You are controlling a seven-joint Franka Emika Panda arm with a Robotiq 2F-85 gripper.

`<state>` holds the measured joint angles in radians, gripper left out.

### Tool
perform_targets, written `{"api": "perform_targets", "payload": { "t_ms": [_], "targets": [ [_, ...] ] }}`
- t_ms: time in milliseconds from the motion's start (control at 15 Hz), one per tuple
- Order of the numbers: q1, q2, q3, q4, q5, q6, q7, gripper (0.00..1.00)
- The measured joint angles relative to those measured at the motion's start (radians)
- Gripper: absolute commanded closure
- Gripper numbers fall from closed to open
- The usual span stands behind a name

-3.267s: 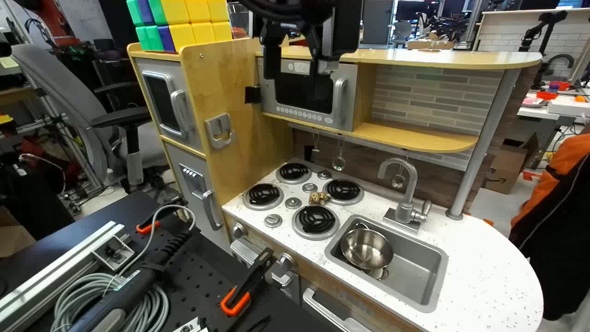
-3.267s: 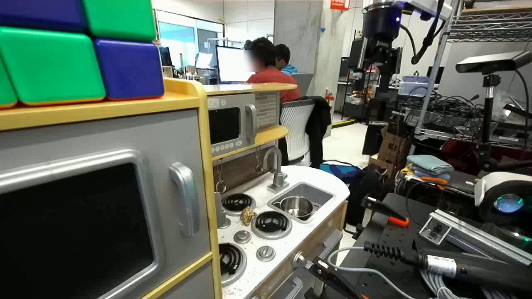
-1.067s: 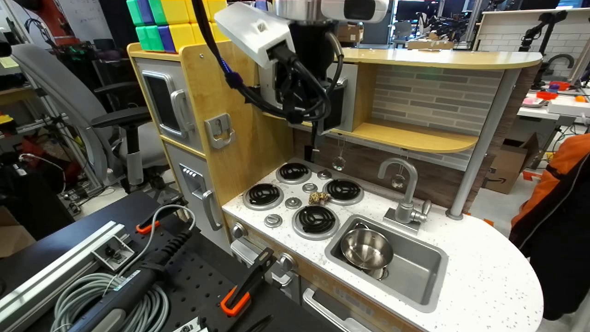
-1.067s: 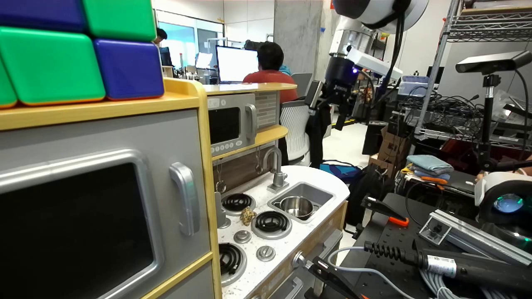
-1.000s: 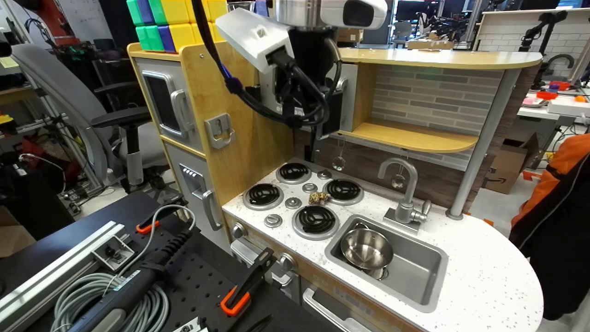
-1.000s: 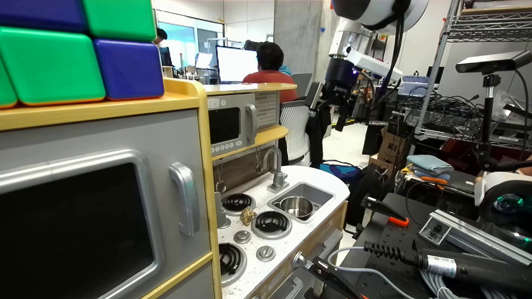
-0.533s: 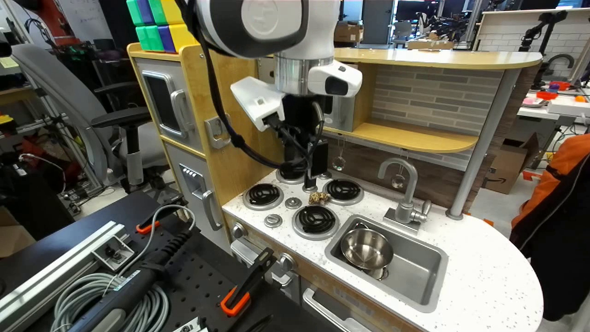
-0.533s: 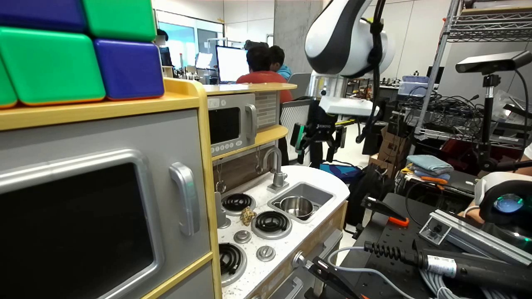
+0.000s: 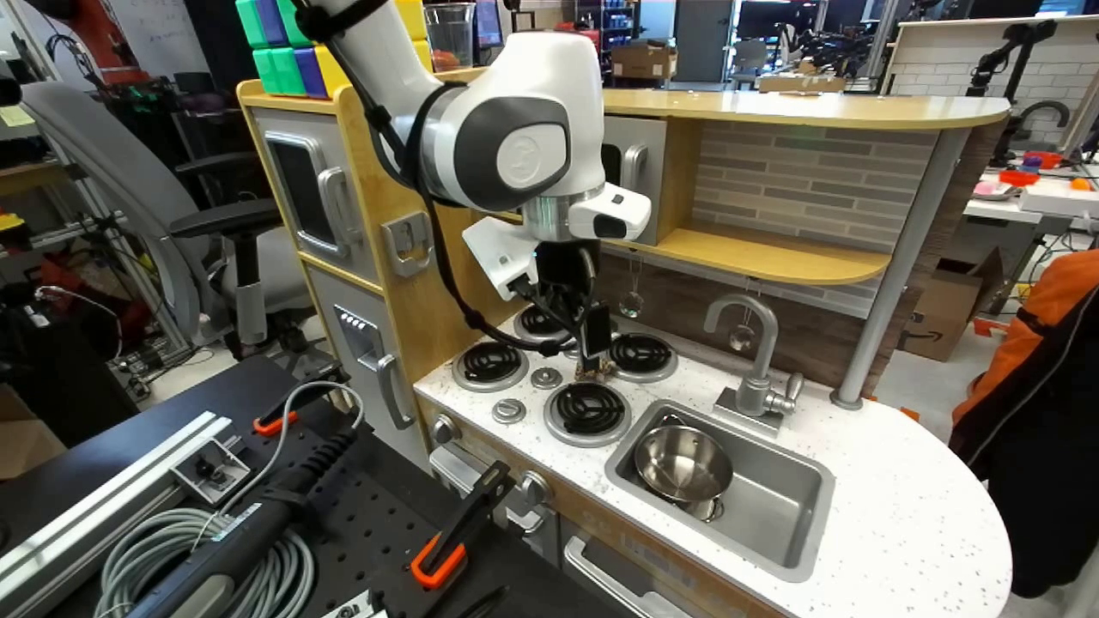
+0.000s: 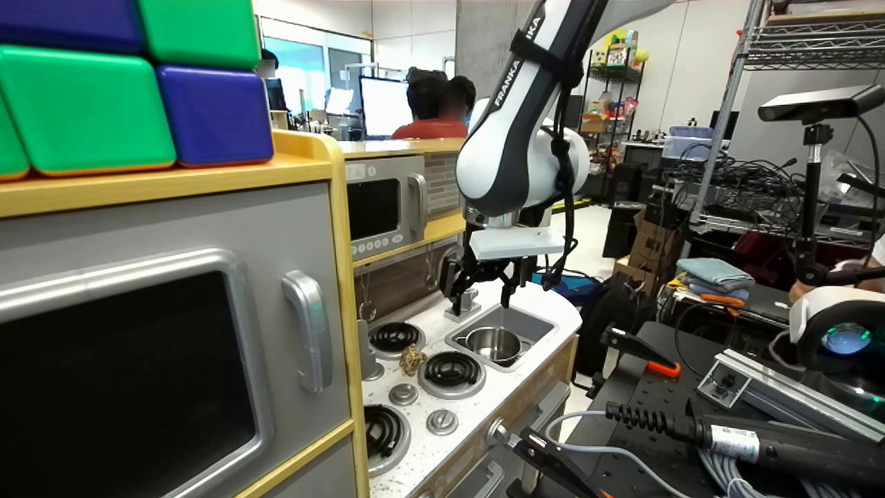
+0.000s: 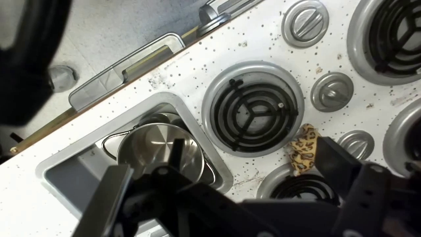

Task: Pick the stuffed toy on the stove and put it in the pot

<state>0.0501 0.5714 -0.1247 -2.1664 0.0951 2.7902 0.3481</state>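
Note:
The stuffed toy point(image 11: 304, 151), tan-orange with dark spots, lies on the white stove point(image 11: 263, 49) between two black burners. It shows in an exterior view point(image 10: 412, 360); in an exterior view point(image 9: 592, 372) the gripper partly covers it. The shiny steel pot point(image 11: 141, 148) stands in the sink and shows in both exterior views point(image 9: 684, 463) point(image 10: 492, 344). My gripper point(image 11: 249, 144) is open and empty, above the counter. In the wrist view one fingertip overlaps the toy's edge and the other overlaps the pot. In an exterior view the gripper point(image 10: 481, 306) hangs higher than the toy.
The grey sink point(image 9: 773, 515) is right of the burners, with a tall faucet point(image 9: 760, 343) behind it. A wooden shelf point(image 9: 790, 257), a toy microwave point(image 10: 387, 200) and hanging utensils point(image 9: 631, 305) are behind the stove. A tall wooden cabinet point(image 9: 464, 257) stands at its side.
The arm has come into view and moved down, bringing the gripper from in front of the microwave to above the counter. The toy and the pot have not moved.

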Motion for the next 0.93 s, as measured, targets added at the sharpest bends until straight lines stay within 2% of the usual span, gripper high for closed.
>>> {"api": "perform_targets", "payload": {
  "t_ms": [467,933],
  "targets": [
    [0.000,0.017,-0.002,0.008,0.003,0.001,0.007,0.00],
    [0.047,0.214,-0.013,0.175,0.009,0.040,0.119,0.00]
  ]
}}
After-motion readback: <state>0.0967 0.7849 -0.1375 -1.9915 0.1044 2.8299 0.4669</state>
